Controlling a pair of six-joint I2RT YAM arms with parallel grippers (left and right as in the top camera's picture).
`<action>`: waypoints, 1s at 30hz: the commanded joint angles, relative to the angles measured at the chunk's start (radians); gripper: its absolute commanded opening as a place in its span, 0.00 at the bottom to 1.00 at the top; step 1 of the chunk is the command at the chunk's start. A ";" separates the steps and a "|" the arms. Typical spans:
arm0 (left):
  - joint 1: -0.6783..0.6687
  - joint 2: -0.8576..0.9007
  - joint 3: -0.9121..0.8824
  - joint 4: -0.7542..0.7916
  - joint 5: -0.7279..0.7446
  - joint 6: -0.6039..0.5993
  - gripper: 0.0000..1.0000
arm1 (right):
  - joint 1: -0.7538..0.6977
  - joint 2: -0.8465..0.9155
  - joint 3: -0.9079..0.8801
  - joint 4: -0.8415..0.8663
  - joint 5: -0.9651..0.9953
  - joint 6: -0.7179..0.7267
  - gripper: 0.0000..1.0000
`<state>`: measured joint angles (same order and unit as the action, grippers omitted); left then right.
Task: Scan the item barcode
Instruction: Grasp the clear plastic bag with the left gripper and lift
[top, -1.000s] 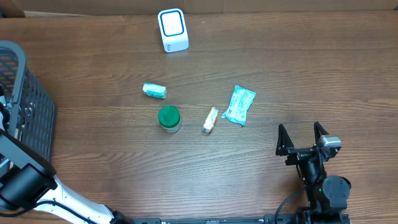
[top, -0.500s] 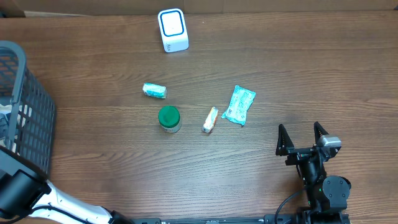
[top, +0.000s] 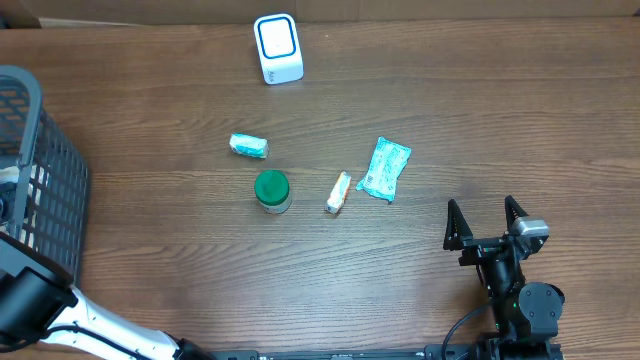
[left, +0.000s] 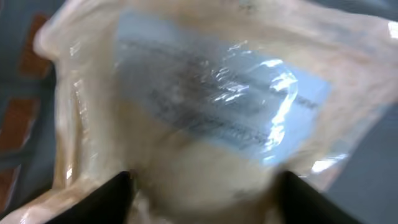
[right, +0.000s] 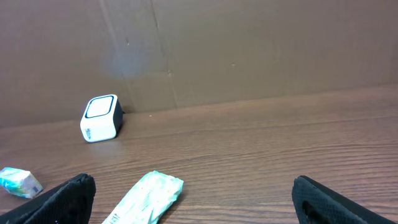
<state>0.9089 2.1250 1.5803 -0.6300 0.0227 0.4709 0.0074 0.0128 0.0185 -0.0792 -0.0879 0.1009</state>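
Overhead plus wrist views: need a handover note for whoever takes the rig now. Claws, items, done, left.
Left claw: at the basket, fingers on either side of a clear labelled bag; view is blurred, so grip unconfirmed.
Right claw: open, empty, parked front right.
Scanner at the far edge. Small packet, green-lidded jar, bar and teal pouch lie in the middle.
Done: nothing is at the scanner.
Left: secure the bag, show its barcode to the scanner.

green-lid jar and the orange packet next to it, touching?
Apart. Overhead shows bare table between the green-lid jar and the orange packet.
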 joint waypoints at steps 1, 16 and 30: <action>-0.011 0.083 -0.031 -0.011 -0.022 0.020 0.37 | 0.005 -0.010 -0.011 0.003 0.008 -0.001 1.00; -0.016 0.081 -0.022 -0.074 -0.023 0.001 0.04 | 0.005 -0.010 -0.011 0.003 0.009 -0.001 1.00; -0.022 -0.081 0.135 -0.200 -0.022 -0.215 0.04 | 0.005 -0.010 -0.011 0.003 0.009 -0.001 1.00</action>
<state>0.8963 2.1208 1.6588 -0.8219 0.0082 0.3225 0.0074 0.0128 0.0185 -0.0795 -0.0879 0.1005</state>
